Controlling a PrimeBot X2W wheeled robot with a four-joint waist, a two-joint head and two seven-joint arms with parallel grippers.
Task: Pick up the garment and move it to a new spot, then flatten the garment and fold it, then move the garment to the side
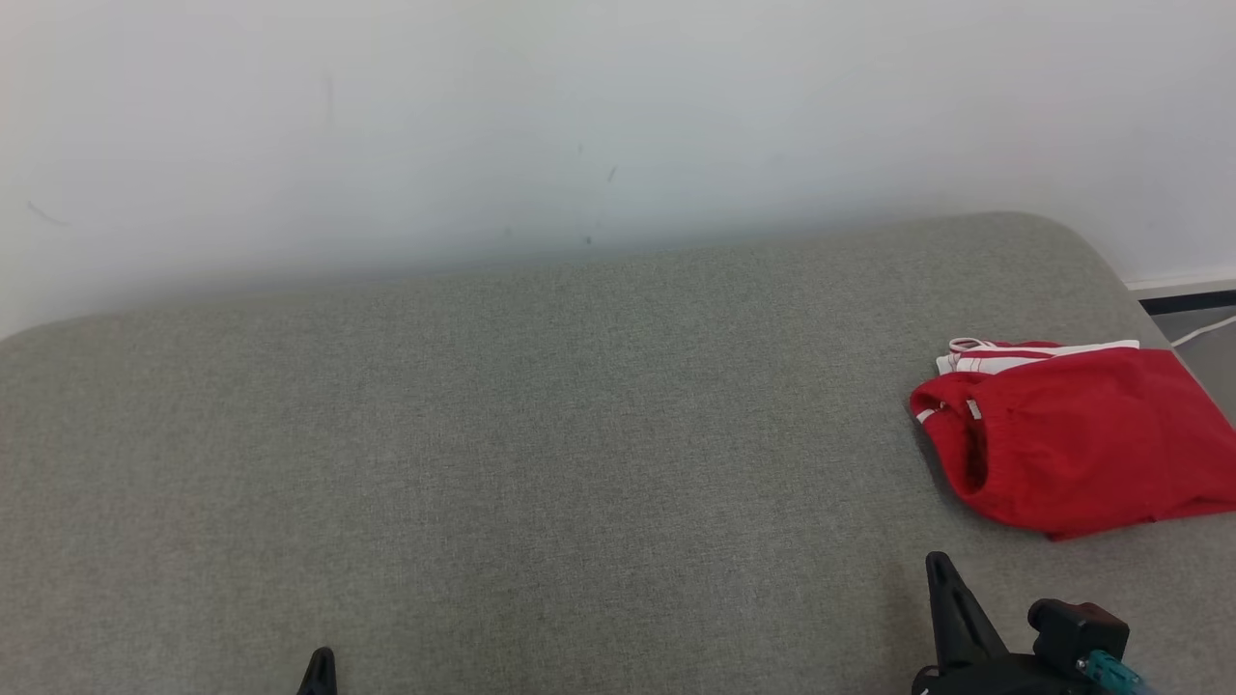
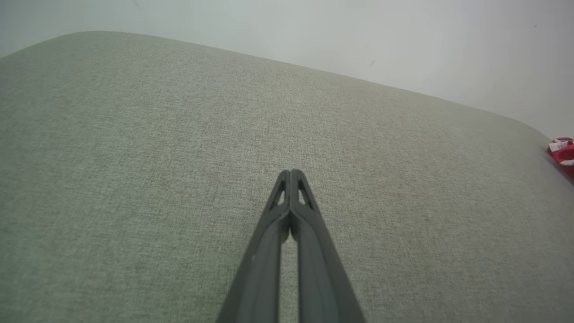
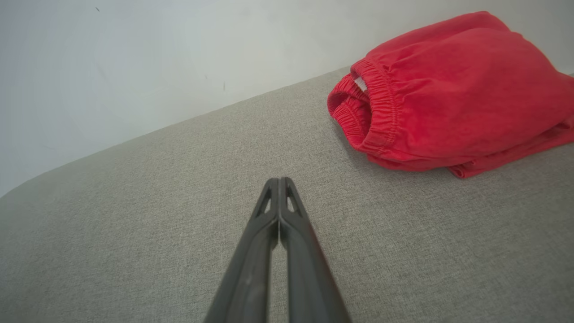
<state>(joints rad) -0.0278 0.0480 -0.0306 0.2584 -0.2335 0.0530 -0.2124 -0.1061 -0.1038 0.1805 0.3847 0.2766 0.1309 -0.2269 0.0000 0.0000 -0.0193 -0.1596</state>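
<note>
The garment [image 1: 1072,444], red with white stripes along its far edge, lies folded on the grey cushion [image 1: 541,415]. Its elastic waistband faces the middle of the cushion.

The right gripper [image 3: 279,180] sits near the garment on the robot's side, a little toward the waistband end and apart from the cloth. Its two fingers are pressed together tip to tip and pinch nothing. It points forward and low along the cushion toward the white wall [image 1: 579,116]. In the right wrist view the garment lies ahead of its tips and to their right.

The left gripper [image 2: 290,172] is well apart from the garment, far to its left. Its fingers are likewise pressed together with nothing between them, and it aims low over the cushion. A corner of the garment shows at the right edge of the left wrist view.
</note>
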